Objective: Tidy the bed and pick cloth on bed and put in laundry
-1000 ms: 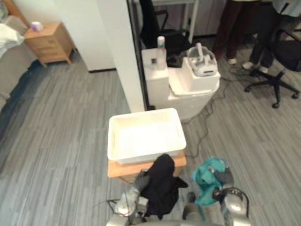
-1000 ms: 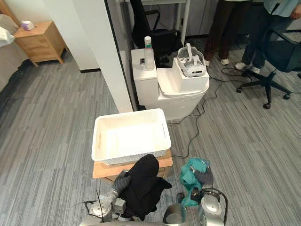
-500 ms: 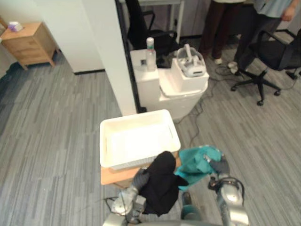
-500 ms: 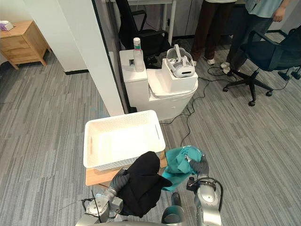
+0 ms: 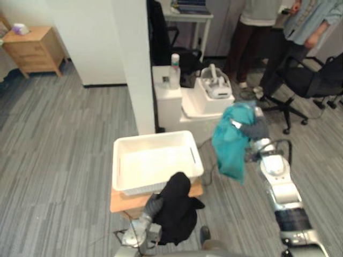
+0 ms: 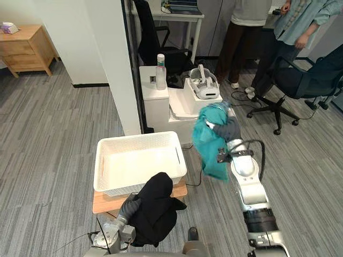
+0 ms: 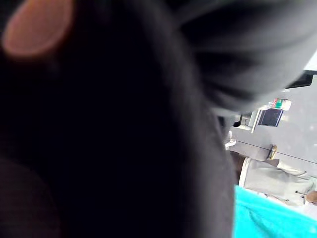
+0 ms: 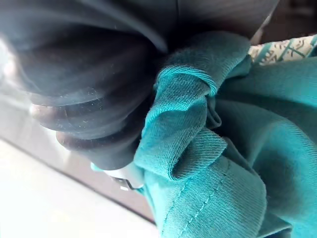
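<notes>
Nearest the camera, left hand (image 6: 128,205) low and wrapped in a crumpled black fabric cloth (image 6: 155,206); fingers closed on it under the folds. Just beyond, a white rectangular plastic laundry basket (image 6: 115,187) with perforated walls, set on a low light-wood bench (image 6: 104,202) and holding nothing, the black cloth overlapping its near wall.

To the right and higher, right hand (image 6: 229,130) at the end of an outstretched arm, fingers closed tight round a bunched teal cotton cloth (image 6: 209,142). Rest of that cloth hanging free beside the basket, above the grey plank floor (image 6: 53,134), not over the opening.

Behind, a white toilet (image 6: 182,107) carrying a white headset (image 6: 203,88) and a clear bottle (image 6: 160,67), then a black office chair (image 6: 289,80) and two people standing (image 6: 244,27).

Judged from this: collection done, both cloths in hand at the laundry. Delivery not yet done. Teal one to be swung left over the rim and let go, black one to be lifted forward and dropped in. Bed-tidying impossible to assess from here.
</notes>
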